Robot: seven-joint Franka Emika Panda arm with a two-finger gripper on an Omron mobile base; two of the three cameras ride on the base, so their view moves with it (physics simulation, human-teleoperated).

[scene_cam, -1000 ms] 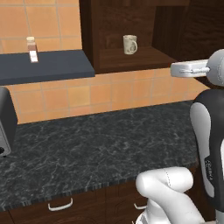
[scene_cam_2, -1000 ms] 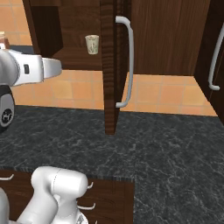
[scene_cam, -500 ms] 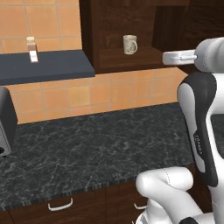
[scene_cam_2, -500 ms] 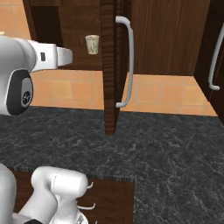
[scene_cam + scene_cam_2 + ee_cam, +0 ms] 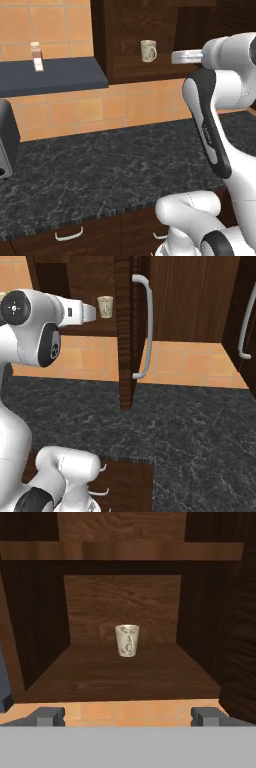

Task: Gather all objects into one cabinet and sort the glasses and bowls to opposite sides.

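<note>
A small cream-white mug (image 5: 127, 640) stands upright in the middle of the open dark brown cabinet's lower shelf (image 5: 120, 674). It also shows in the left base view (image 5: 148, 50) and the right base view (image 5: 105, 306). My gripper (image 5: 128, 717) is open and empty, level with the shelf's front edge and facing straight at the mug, with a clear gap between them. From the base views the hand (image 5: 176, 57) (image 5: 91, 312) sits just outside the cabinet opening. The cabinet door (image 5: 127, 331) stands swung open, edge on, with its long grey handle (image 5: 146, 326).
A small bottle with a white label (image 5: 36, 56) stands on a dark blue ledge (image 5: 55, 77) left of the cabinet. The toaster's side (image 5: 6, 145) shows at the left edge. Black marble counter (image 5: 100, 170) lies below. Another cabinet handle (image 5: 245, 321) is at right.
The arm has swung the hand toward the cabinet opening and slightly up, closer to the cream mug. The jaws stayed open. The mug has not moved.
</note>
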